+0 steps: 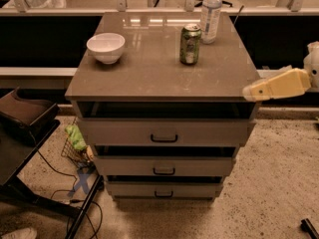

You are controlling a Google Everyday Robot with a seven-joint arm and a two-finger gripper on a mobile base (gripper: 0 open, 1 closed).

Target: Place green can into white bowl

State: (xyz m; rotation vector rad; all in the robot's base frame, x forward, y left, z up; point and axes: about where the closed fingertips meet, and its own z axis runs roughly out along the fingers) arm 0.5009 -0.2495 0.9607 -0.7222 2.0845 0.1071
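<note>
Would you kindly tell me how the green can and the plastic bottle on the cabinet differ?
The green can is short and green with a silver rim; the bottle is taller, clear and white-capped. The can stands nearer the front; the bottle sits behind it. Both stand upright on the cabinet top, right of the white bowl. The tool is beside the cabinet's front right corner.

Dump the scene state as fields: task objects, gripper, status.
green can: upright on drawer cabinet top, right of centre
white bowl: upright, empty, left side of top, apart from can
plastic bottle: upright, just behind can, to its right
gripper: at cabinet's right front corner, well short of can
status: can not yet in bowl
</note>
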